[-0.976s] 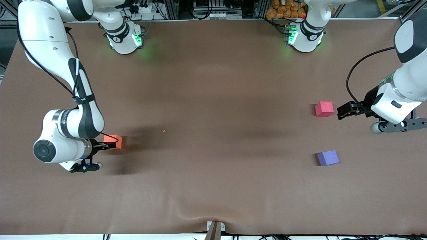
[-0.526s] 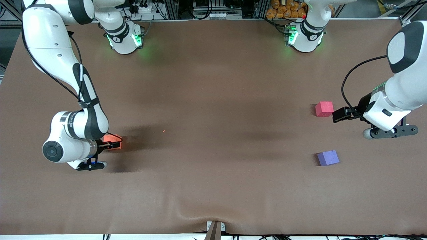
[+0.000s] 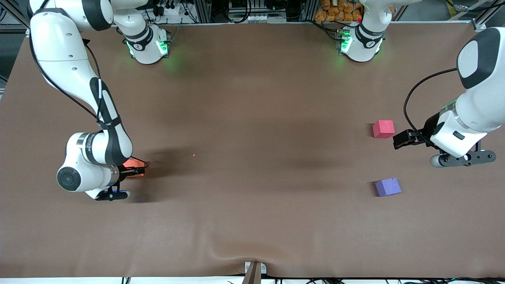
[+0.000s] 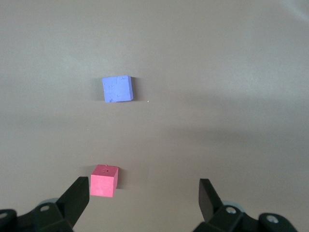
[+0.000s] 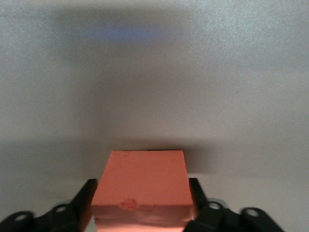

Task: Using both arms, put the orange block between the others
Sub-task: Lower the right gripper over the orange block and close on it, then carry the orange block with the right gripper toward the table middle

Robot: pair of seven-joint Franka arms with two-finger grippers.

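Observation:
The orange block (image 3: 132, 162) rests on the table at the right arm's end, half hidden under the right wrist. My right gripper (image 3: 134, 170) is down at it, its fingers starting to close on two opposite sides of the orange block (image 5: 142, 183). Toward the left arm's end lie the others: the red-pink cube (image 3: 383, 128) and, nearer to the front camera, the purple-blue cube (image 3: 388, 186). My left gripper (image 3: 402, 139) hovers open beside the red-pink cube (image 4: 104, 180), holding nothing. The purple-blue cube (image 4: 117, 89) also shows in the left wrist view.
A brown cloth (image 3: 252, 118) covers the table, with a wrinkle (image 3: 221, 248) near the front edge. The arm bases (image 3: 146, 45) stand along the back edge.
The right arm has slid toward the orange block and its fingers have started to close around it. The left gripper has shifted slightly toward the red-pink cube and then stayed open.

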